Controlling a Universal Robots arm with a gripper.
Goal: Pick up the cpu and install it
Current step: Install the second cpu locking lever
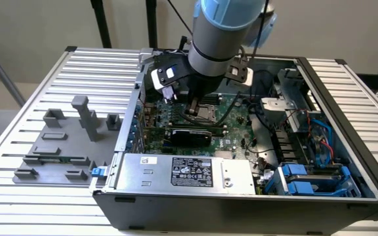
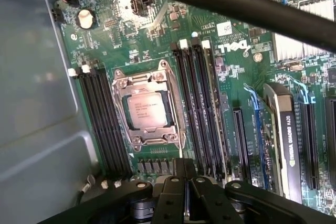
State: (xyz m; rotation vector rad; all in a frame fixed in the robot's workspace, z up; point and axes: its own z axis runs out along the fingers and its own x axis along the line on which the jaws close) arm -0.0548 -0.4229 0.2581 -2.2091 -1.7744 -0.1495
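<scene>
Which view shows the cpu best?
The wrist view: the cpu lies flat in its socket on the motherboard, metal top fully visible. In the exterior view, the end effector stands over that socket area, partly hiding the chip.

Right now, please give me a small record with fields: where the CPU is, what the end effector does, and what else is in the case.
cpu: lying flat in the motherboard socket, metal top up
socket frame: open around the cpu
end effector: shut, holding nothing, above the board beside the socket
motherboard: green, inside the open computer case
memory slots: black, one holding a memory module, on both sides of the socket
graphics card: black, seated in its slot
fixture blocks: grey, outside the case, at the exterior view's left
</scene>
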